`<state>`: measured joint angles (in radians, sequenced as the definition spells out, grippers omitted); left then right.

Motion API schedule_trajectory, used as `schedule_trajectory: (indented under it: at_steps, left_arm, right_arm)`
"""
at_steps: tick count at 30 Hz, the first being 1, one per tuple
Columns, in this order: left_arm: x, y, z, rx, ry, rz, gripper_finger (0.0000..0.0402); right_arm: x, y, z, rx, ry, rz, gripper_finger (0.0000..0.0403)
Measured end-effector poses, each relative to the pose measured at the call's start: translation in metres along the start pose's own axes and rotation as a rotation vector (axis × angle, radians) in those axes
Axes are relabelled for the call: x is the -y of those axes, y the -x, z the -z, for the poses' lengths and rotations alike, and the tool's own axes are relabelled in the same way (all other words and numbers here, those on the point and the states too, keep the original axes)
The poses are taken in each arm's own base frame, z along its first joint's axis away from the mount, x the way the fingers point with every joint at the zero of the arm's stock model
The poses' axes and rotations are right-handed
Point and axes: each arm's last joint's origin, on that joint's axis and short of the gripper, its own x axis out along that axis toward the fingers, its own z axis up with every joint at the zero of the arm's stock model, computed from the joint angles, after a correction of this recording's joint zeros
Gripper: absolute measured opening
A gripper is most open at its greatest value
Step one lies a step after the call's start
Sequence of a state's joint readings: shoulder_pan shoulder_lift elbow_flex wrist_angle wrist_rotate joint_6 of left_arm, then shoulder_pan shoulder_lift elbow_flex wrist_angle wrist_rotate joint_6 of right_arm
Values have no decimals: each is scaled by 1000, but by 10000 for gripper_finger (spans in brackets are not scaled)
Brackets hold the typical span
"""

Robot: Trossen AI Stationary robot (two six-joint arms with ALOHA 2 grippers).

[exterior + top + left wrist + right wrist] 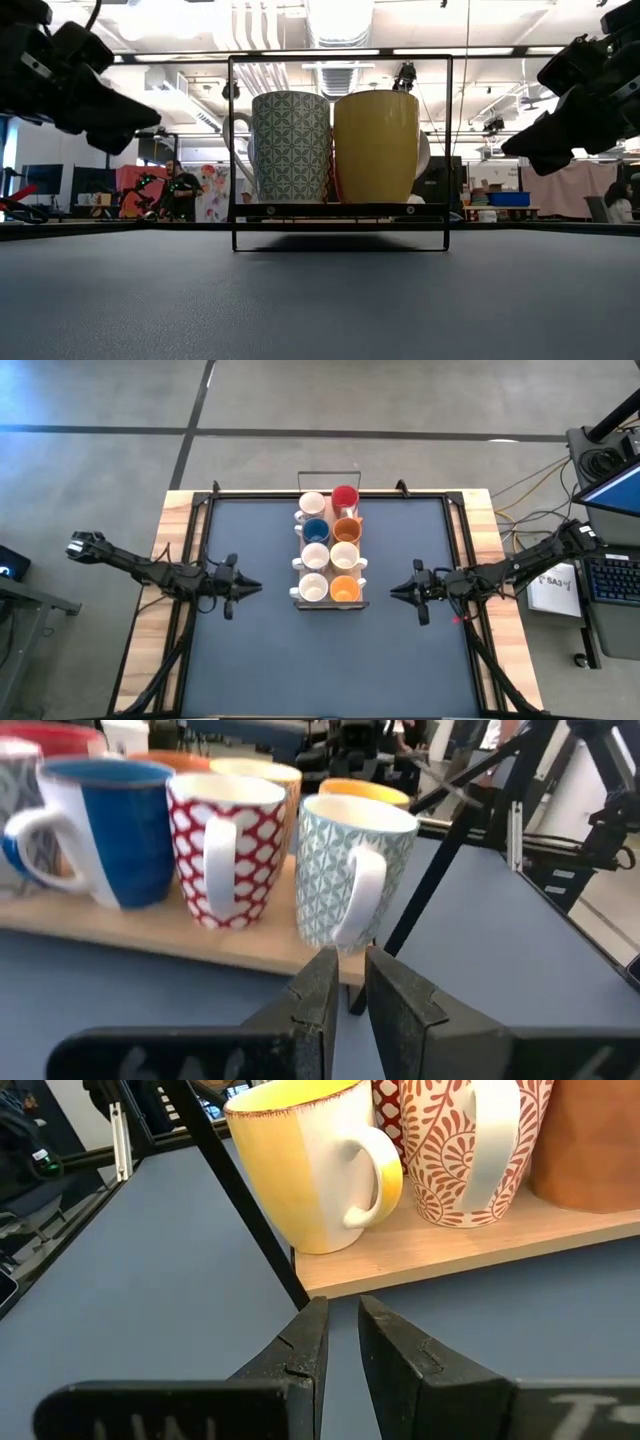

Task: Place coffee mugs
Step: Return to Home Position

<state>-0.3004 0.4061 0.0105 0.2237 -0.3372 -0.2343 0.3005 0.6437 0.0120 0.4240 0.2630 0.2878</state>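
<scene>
Left gripper (250, 588) at nine o'clock and right gripper (398, 591) at three flank the shelf (480, 1250), fingers pressed nearly together and empty; all eight mugs (345, 556) sit shelved, so the work looks done.

A light-wood tray (480, 1240) in a black frame (232, 150) stands on the dark table (250, 660).

Looks like a robotics lab or workshop: bare concrete floor (300, 400) around the table (330, 660), cables (520, 490) and a keyboard (612, 578) beside it, exposed ducts (262, 30) and strip lights (300, 52) overhead beyond it.
</scene>
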Motion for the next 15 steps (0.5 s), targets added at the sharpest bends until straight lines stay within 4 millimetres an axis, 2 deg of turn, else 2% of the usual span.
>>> schedule_trajectory:
  at_steps: [9, 15]
  left_arm:
    - [1, 5, -14, 141, -172, -4, 36]
    - [-1, 9, -17, 176, -188, -11, 36]
  right_arm:
    - [0, 0, 0, -2, 1, 0, 50]
    - [0, 0, 0, -2, 1, 0, 50]
